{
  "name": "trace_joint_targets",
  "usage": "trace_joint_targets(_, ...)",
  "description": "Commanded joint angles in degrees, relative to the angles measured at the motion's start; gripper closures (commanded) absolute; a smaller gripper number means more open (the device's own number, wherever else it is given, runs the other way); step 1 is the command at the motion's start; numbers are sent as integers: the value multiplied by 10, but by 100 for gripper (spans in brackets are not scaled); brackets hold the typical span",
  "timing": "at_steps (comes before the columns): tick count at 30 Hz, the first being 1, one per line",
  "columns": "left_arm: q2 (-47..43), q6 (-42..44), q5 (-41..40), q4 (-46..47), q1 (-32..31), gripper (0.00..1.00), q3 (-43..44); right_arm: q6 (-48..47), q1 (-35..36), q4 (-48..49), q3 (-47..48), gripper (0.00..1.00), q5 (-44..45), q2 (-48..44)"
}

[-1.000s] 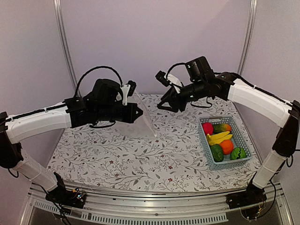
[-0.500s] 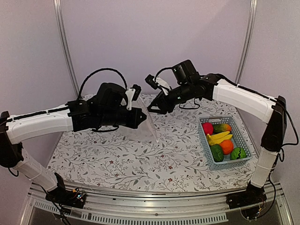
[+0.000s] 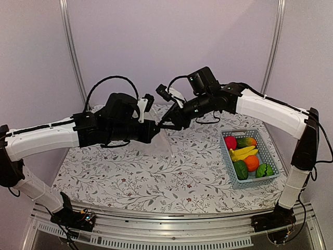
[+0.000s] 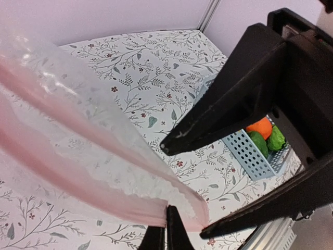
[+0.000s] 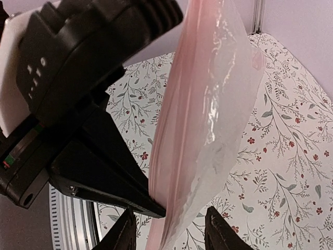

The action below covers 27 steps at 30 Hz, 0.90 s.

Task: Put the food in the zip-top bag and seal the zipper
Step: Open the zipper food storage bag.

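From above, both arms meet over the middle of the floral desk (image 3: 130, 172). The left fingers (image 3: 154, 130) are pressed together on the zip-top bag (image 3: 165, 143), which hangs clear of the desk as a pale, see-through sheet. The right fingers (image 3: 167, 123) sit right at the bag's top edge, tip to tip with the left ones. Well apart, at the right side of the desk, a light blue lattice basket (image 3: 270, 156) holds the food: a red apple (image 3: 230, 142), a green-orange mango (image 3: 247, 141), yellow bananas (image 3: 243, 152), an orange (image 3: 252, 162), a dark green piece (image 3: 240, 169) and a striped green ball (image 3: 264, 170).

In the left wrist view, the left fingers (image 4: 165, 232) pinch the pinkish zipper (image 4: 78, 172) at the bottom of the frame. The crinkly bag (image 4: 78, 114) stretches away up and to the left. The right fingers (image 4: 218, 120) are spread wide – one black tip above the bag's corner, the other below it. Behind them a corner of the basket (image 4: 244, 151) shows the orange (image 4: 260, 127) and a green piece (image 4: 276, 138).

In the right wrist view, the right fingers (image 5: 124, 234) stand apart on either side of the bag's lower edge – not closed on it. The bag (image 5: 218, 94) rises between them, its zipper (image 5: 169, 151) running up the left side. The left fingers (image 5: 140, 203) grip that strip just beside the right ones.
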Motion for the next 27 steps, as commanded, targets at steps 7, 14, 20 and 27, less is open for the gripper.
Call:
trace_joint_targets(7, -57, -6, -3, 11, -9, 100, -38, 29, 9, -2, 27, 64, 104, 23)
trace_joint_targets(14, -83, -22, -1, 35, -10, 100, -64, 40, 9, -2, 65, 88, 131, 62)
trace_joint_targets(20, -105, -71, -83, 51, -10, 84, -84, 44, 12, -3, 79, 100, 126, 64)
trace_joint_targets(27, -101, -144, -192, 87, -10, 44, -91, 35, 39, -2, 76, 100, 178, 55)
